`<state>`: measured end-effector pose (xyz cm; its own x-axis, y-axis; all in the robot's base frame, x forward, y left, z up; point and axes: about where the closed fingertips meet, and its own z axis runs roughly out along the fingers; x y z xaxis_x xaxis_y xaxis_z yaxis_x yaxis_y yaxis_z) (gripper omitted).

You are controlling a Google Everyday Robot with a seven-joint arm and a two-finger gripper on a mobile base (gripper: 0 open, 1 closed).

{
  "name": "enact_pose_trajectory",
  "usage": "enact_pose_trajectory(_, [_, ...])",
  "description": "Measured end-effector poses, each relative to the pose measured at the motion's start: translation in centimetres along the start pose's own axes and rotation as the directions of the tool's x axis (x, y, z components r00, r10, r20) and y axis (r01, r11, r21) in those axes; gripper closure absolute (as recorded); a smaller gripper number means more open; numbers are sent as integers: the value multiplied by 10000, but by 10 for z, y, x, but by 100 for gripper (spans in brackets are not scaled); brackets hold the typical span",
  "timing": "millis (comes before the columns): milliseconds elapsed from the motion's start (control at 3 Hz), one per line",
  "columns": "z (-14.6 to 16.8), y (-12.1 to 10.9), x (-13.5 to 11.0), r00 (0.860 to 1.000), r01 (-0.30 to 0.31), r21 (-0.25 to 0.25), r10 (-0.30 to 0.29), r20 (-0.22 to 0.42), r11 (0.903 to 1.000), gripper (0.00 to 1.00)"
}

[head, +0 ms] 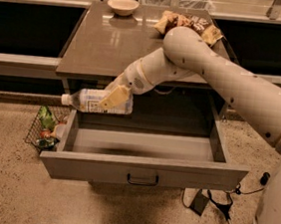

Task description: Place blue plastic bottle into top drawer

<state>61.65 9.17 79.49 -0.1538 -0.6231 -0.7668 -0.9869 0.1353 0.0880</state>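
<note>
Camera view: the gripper point(116, 97) is clamped on the blue plastic bottle point(94, 101), holding it on its side, cap pointing left, just below the counter point(107, 45) edge and over the left rear of the top drawer point(89, 166). The drawer stands pulled out, likely so the bottle can drop in lying flat. One bottle, one open drawer, one bowl point(123, 5), one floor basket point(45, 126); the snack bags point(187, 23) overlap too much to count.
</note>
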Motion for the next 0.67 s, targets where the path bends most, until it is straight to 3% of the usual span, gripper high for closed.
enact_pose_trajectory(333, [17, 12, 29, 9956, -937, 133, 936, 75, 9955, 100])
enact_pose_trajectory(667, [35, 20, 60, 9832, -1784, 414, 1798, -313, 9831, 100])
